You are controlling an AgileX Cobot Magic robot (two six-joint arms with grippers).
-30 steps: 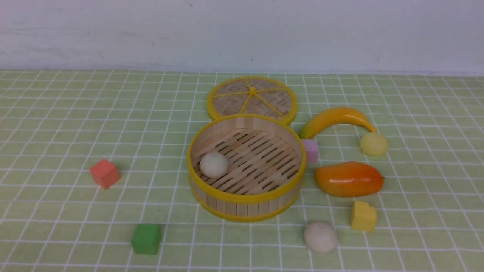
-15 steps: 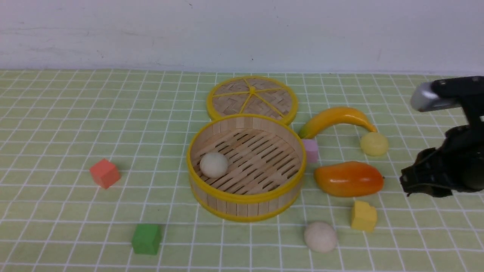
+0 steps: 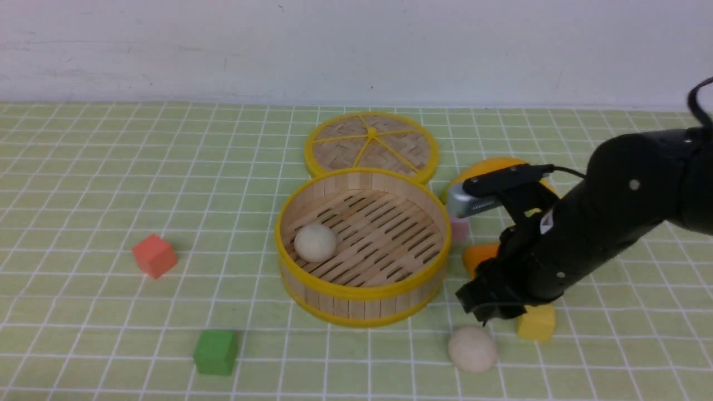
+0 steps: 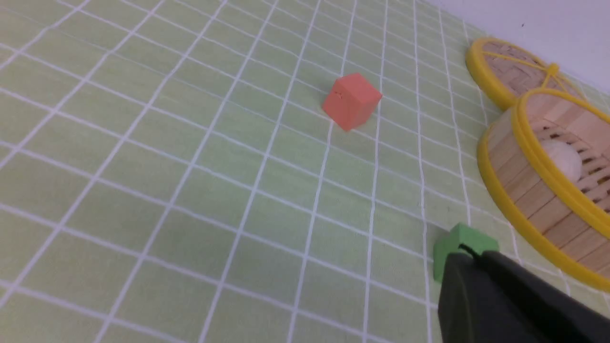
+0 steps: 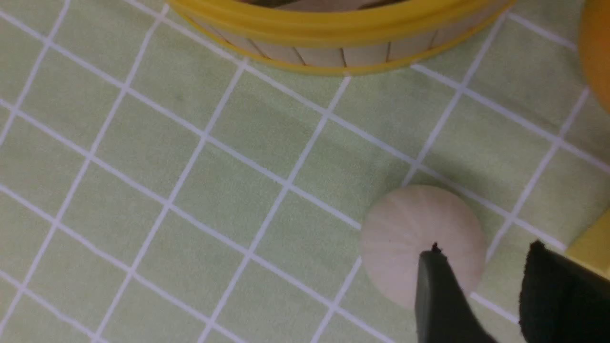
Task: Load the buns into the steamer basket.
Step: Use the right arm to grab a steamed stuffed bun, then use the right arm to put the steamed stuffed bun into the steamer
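In the front view the right arm covers most of the banana and mango, the top of the yellow cube and much of the pink cube. The right wrist view's edge cuts off the steamer basket and the right gripper, one finger overlapping a bun. In the left wrist view the left gripper, itself cut off, hides part of the green cube; how its jaws stand cannot be told.

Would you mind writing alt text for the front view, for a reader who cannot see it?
The right gripper hovers just over the loose bun on a green checked tablecloth, near the steamer basket, which holds a second bun. The woven lid lies behind the basket; a red cube and a green cube sit to the left.
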